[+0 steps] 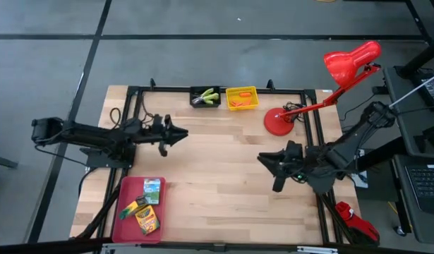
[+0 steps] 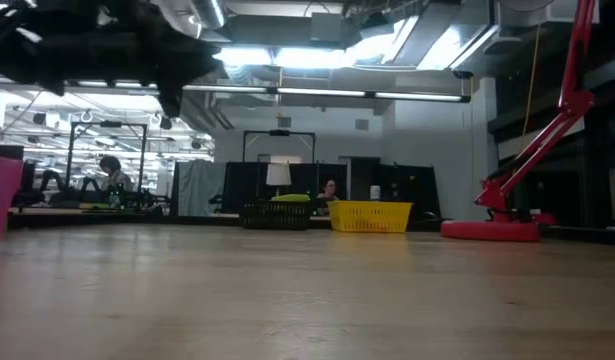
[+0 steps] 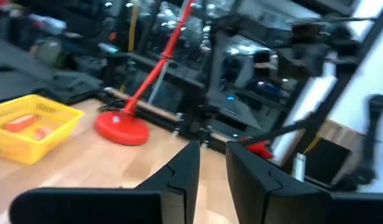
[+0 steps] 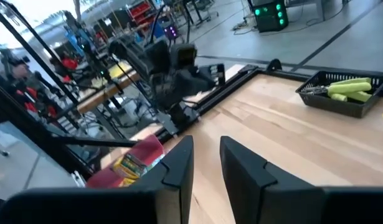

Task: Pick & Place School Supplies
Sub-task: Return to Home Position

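Currently three crayon boxes (image 1: pixel 134 209) in tray (image 1: pixel 126 189), two tools (image 1: pixel 206 97) in black bin (image 1: pixel 205 106). Left end effector (image 1: pixel 184 133), right end effector (image 1: pixel 261 159): barely open, empty.

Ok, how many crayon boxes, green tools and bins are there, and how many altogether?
Crayon boxes: 3
Green-handled tools: 2
Bins: 2, the black bin and the yellow bin
Total: 7

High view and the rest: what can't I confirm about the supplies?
Orange erasers in the yellow mesh bin: count unclear; tiny in high view, blurred in left wrist view, walled off in low view.
Lime-handled tools in the black bin: kind too small in high view.
Red tray: cut by low view's left edge, hiding its yellow-and-green crayon boxes.
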You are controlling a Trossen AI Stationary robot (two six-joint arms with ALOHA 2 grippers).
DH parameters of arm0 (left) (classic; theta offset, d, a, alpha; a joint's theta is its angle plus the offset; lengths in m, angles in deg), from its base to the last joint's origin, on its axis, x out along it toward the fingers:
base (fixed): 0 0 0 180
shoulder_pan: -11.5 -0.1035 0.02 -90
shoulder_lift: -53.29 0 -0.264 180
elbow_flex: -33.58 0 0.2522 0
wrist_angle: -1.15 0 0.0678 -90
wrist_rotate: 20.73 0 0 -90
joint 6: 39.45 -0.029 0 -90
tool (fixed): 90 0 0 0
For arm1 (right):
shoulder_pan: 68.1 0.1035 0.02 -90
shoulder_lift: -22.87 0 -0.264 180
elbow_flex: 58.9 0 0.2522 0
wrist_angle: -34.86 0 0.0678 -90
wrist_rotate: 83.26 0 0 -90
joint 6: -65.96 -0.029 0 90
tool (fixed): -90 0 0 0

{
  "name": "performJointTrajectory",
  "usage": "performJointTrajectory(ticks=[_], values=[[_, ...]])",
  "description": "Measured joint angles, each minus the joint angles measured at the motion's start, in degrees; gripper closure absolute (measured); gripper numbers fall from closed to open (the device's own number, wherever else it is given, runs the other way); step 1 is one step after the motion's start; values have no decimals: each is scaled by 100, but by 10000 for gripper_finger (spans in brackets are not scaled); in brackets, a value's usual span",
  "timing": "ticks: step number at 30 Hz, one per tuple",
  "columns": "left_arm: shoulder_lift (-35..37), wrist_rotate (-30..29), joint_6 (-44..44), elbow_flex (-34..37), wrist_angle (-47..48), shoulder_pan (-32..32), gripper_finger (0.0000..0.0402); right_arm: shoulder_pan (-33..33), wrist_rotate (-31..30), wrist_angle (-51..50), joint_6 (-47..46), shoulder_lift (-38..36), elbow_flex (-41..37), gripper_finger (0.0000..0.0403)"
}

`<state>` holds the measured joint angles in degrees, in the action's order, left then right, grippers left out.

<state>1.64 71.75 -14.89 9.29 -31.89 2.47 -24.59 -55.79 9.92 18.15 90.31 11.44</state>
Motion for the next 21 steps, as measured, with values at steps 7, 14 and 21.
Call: performJointTrajectory(ticks=[7, 14, 21], values=[[828, -241, -410, 534, -158, 340, 333, 247, -517, -390, 112, -602, 0, 318], [1769, -306, -694, 987, 419, 601, 339, 733, -1265, -1034, -164, -1087, 0, 318], [2738, -208, -971, 1002, 2048, 639, 349, 1205, -1873, -2315, -1459, -1238, 0, 318]])
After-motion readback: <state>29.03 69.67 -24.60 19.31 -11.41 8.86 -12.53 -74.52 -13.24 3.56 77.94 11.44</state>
